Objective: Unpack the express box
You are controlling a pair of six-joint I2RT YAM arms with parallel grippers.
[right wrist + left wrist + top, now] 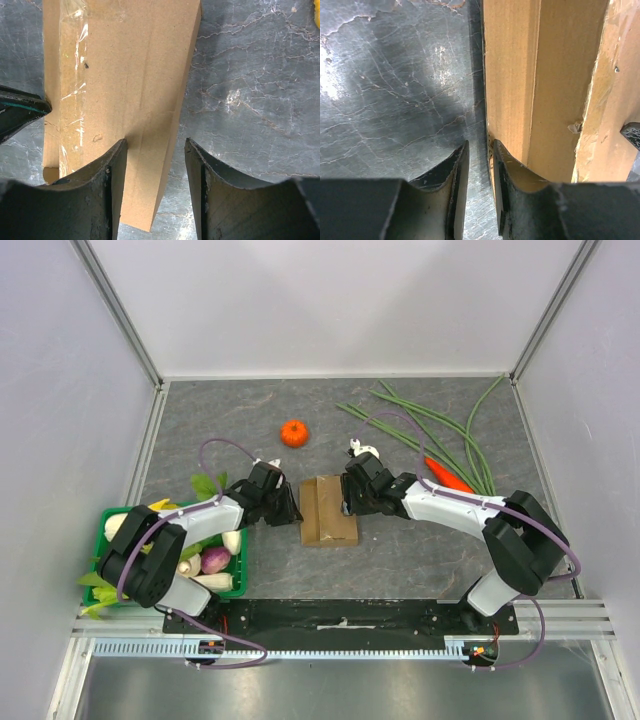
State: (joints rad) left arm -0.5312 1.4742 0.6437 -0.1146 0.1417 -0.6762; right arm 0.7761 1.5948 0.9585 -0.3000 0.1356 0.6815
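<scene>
- The box (pixel 328 510) is seen between both grippers, its tape seam already parted; nothing is unpacked.
- The right gripper (pixel 156 142) is spread astride its edge; the left gripper (pixel 480 145) is held narrow at the opposite edge; a pinch cannot be told.

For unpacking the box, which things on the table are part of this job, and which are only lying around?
Part of the job: cardboard box; left gripper and right gripper at its sides.
Only lying around: green crate of vegetables; small orange fruit; long green beans; red-orange vegetable.
</scene>
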